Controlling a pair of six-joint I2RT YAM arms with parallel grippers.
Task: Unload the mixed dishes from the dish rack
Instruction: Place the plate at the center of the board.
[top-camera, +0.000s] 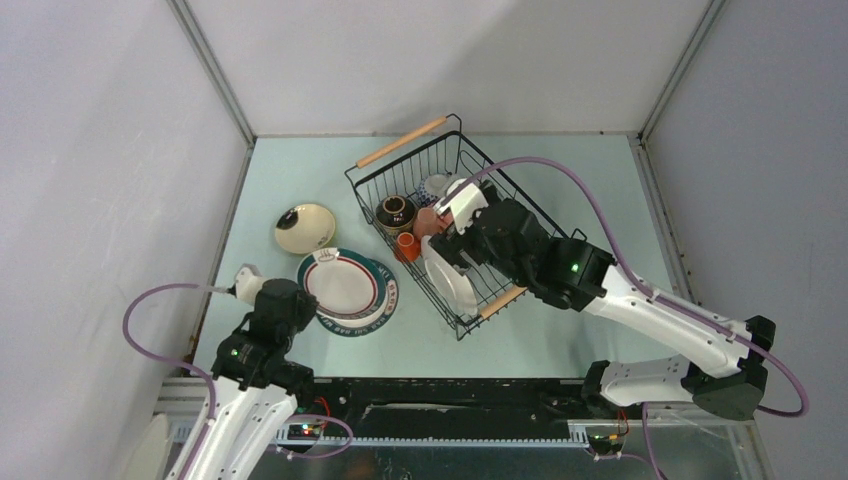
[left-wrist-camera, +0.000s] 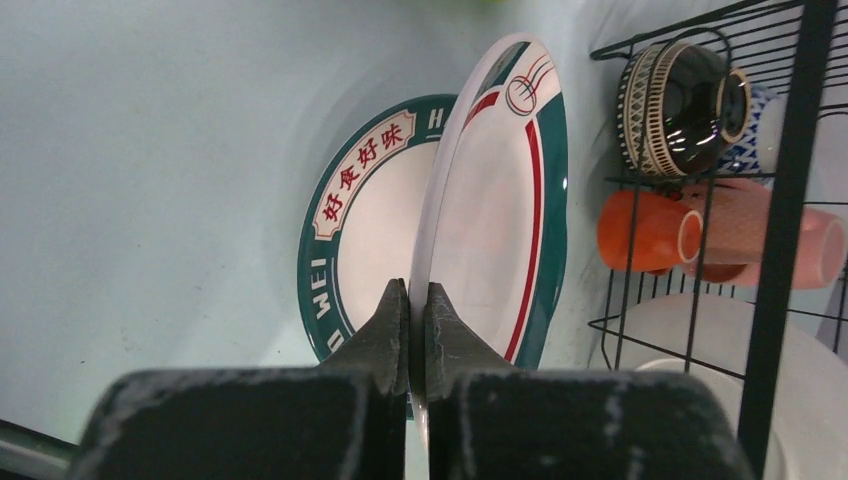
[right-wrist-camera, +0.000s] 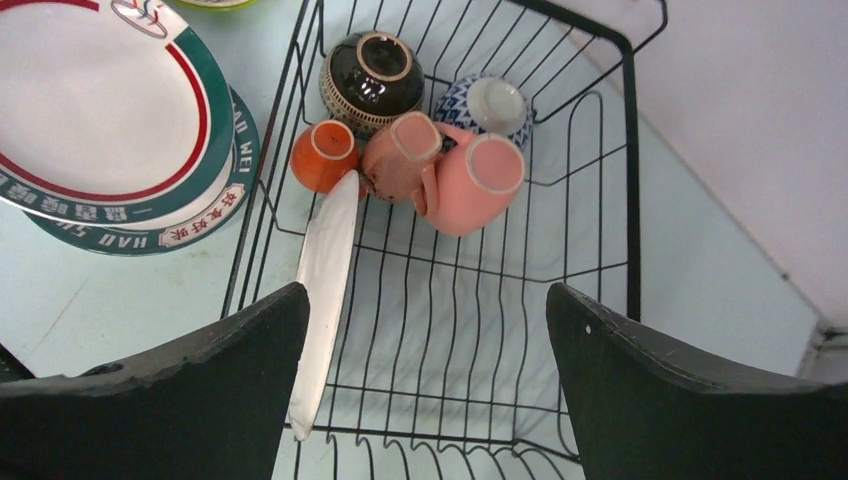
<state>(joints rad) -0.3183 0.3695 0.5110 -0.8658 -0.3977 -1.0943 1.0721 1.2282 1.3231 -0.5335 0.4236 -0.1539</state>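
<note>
My left gripper is pinched tight on the near rim of the green-rimmed plate. That plate lies over the lettered plate on the table, at about 8 o'clock from the dish rack in the overhead view. I cannot tell whether it is fully settled on the plate below. A cream bowl sits at 11 o'clock from the stack.

My right gripper hangs over the rack with its fingers spread wide and nothing between them. In the right wrist view the crockery left inside is bunched at the far end. There are two pink mugs upside down and touching, with an orange cup at their 9 o'clock. A dark striped pot is at 11 o'clock and a blue-patterned bowl at 12. A white plate stands on edge against the rack wall at 8 o'clock.

I judge all of it to be glazed ceramic: rigid, slick, fairly heavy and quick to chip on the wire. I would take the plate across its upper rim. I would take a mug across the outside of its body and close gently because the neighbours are touching it.
</note>
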